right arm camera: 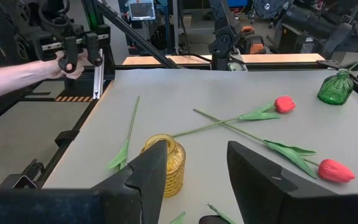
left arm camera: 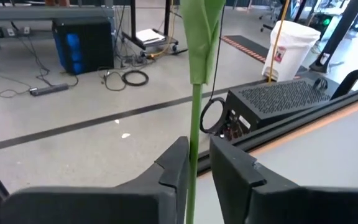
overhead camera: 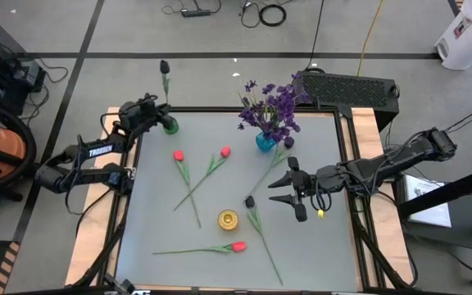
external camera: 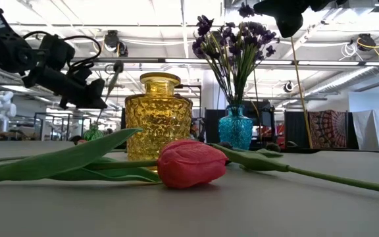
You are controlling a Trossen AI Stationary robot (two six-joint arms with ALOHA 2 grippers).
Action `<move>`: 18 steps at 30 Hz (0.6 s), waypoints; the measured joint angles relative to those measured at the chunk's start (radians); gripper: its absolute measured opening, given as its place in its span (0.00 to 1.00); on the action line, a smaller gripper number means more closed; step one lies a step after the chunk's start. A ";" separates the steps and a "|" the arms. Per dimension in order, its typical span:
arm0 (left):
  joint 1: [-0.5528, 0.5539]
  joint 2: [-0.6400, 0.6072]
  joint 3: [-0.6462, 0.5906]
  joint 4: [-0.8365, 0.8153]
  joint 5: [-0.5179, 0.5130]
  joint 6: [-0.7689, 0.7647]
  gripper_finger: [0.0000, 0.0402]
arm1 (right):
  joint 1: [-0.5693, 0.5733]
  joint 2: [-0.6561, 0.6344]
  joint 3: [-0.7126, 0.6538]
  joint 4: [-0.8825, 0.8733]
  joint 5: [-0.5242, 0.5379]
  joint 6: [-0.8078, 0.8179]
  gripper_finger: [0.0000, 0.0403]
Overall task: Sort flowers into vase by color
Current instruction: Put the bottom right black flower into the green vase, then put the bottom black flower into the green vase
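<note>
High view shows my left fingers (overhead camera: 164,117) loose around the dark tulip's thin green stem (left arm camera: 193,134), over the small green glass vase (overhead camera: 170,126). My right fingers (overhead camera: 283,189) wait open, empty.

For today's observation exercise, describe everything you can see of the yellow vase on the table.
The yellow vase is a small, squat jar of amber glass with a bumpy, textured body, a short neck and a thick round rim. It stands upright near the table's front middle, empty of flowers. In the low view a red tulip and its leaf lie just in front of it; whether they touch it cannot be told. No hand holds it.
</note>
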 joint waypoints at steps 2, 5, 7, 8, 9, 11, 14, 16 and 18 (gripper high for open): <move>0.000 -0.005 0.000 -0.012 0.000 0.000 0.19 | 0.000 0.000 0.000 0.000 0.000 0.000 0.40; -0.002 -0.014 0.000 -0.027 0.002 -0.007 0.19 | 0.000 0.000 0.000 0.000 0.000 0.000 0.40; -0.003 -0.026 0.000 -0.034 0.002 -0.007 0.19 | 0.000 0.000 0.000 0.000 0.000 0.000 0.40; -0.004 -0.034 0.000 -0.038 0.002 -0.007 0.19 | 0.000 0.000 0.000 0.000 0.000 0.000 0.40; -0.004 -0.045 0.000 -0.046 0.002 -0.007 0.19 | 0.000 0.000 0.000 0.000 0.000 0.000 0.40; -0.009 -0.070 0.000 -0.058 0.003 -0.007 0.19 | 0.000 0.000 0.000 0.000 0.000 0.000 0.40; -0.024 -0.121 0.000 -0.086 0.003 -0.008 0.19 | 0.000 0.000 0.000 0.000 0.000 0.000 0.40; -0.040 -0.159 0.000 -0.132 0.003 -0.008 0.19 | 0.000 0.000 0.000 0.000 0.000 0.000 0.40; -0.059 -0.197 0.000 -0.180 0.003 -0.008 0.19 | 0.000 0.000 0.000 0.000 0.000 0.000 0.40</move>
